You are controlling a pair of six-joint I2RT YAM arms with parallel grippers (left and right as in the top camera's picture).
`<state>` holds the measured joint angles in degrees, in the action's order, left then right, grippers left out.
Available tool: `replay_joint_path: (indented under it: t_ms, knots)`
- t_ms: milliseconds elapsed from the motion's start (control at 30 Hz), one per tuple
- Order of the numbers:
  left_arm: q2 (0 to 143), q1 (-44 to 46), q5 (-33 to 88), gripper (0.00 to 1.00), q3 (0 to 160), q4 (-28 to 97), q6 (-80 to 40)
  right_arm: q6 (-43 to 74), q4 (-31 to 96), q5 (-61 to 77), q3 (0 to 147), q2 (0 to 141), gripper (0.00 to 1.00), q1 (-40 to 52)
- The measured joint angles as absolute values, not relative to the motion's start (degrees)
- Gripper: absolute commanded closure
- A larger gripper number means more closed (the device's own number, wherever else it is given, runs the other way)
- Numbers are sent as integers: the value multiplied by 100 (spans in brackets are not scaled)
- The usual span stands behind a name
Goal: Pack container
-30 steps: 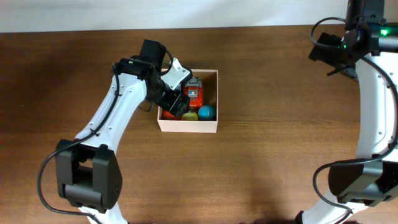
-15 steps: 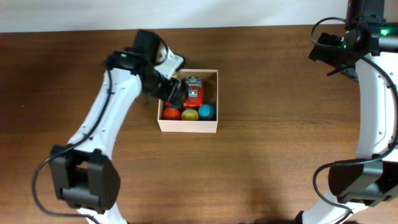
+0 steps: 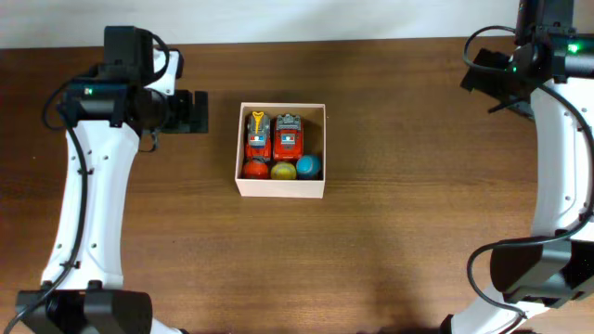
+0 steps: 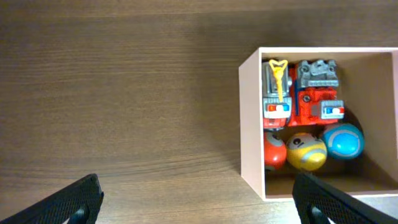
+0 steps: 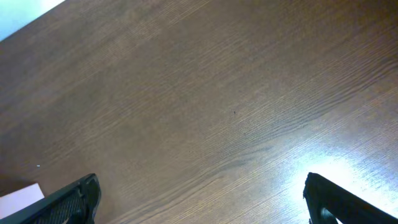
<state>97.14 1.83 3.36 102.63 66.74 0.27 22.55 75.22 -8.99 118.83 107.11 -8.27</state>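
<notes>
The left gripper [image 4: 199,210] is held open: its two dark fingers [image 4: 71,200] are set wide apart at the lower corners of the left wrist view, and nothing is gripped between them. Between the jaws and just ahead of them only the bare brown table [image 4: 124,93] is seen. A little further ahead, in front of the finger on the right of that view and not touched by it, the container [image 4: 252,124] is found, standing flat on the table with its open top upward. Just inside its nearest wall three balls are lined up in a row: a red ball [image 4: 273,151] against the side wall closest to the middle of the jaws, a yellow ball [image 4: 306,151] touching it, and a blue ball [image 4: 342,140] beside that. Beyond the balls two red trucks are laid side by side and touching, a ladder truck [image 4: 277,93] along the same side wall and a grey-topped truck [image 4: 318,93] next to it, both reaching to the far wall. On the side away from the jaws a strip of tan floor is left uncovered. The right gripper [image 5: 202,208] is likewise held open and empty, only table wood being seen between and beyond its fingers [image 5: 68,202]; in the overhead view it is placed at the far table corner, well apart from the container.
</notes>
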Motion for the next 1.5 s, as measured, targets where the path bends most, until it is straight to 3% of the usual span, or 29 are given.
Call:
replay_joint_path:
  t_ms: [667, 867, 1200, 1500]
  knots:
    - [9714, 161, -301, 1, 10263, 8068, -8, 2257, 7524, -899, 11883, 10711, 1, -827]
    - [9063, 130, -445, 1, 9767, 6888, -8, 2255, 7522, -899, 11883, 10711, 1, -827]
    - [5422, 126, -454, 1, 6860, 3909, -5, 2250, 7524, -899, 11880, 10711, 1, -827]
    - [3057, -132, -449, 1, 4171, 2873, 3, 2250, 7524, -897, 11880, 10711, 1, -827]
